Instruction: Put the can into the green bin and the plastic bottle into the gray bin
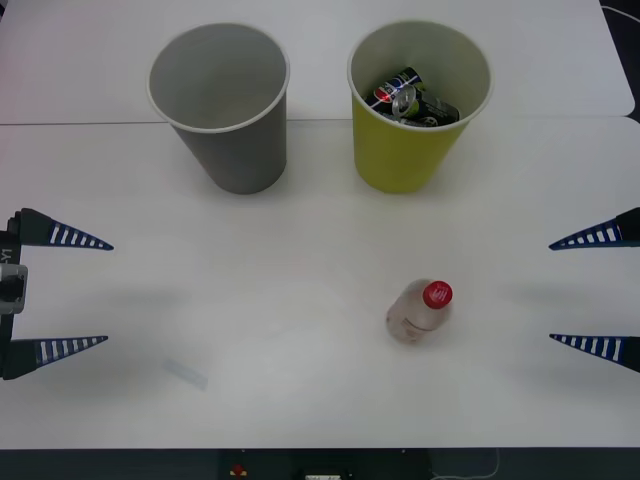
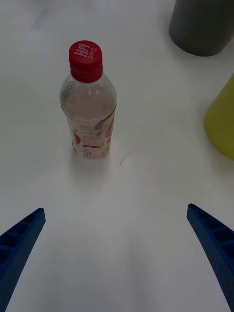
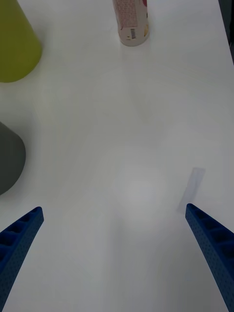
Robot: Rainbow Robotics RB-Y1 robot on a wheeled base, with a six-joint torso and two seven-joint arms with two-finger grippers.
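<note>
Clear, glossy plastic bottle point(image 1: 418, 312) with smooth red cap and paper-like label stands on a matt white table point(image 1: 300, 250); behind the bottle, a matt gray bin point(image 1: 221, 105) and a matt yellow-green bin point(image 1: 415, 105) holding shiny crushed metal cans point(image 1: 413, 98); both grippers have ribbed blue fingers point(image 1: 62, 236)

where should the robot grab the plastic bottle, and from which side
Grip the plastic bottle around its clear body, just above the label and below the red cap. It stands upright on the table, so a level approach from the robot's right probably suits: the right gripper is nearest, its jaws open. The body looks rounder and wider than the cap, likely a steadier hold.
</note>
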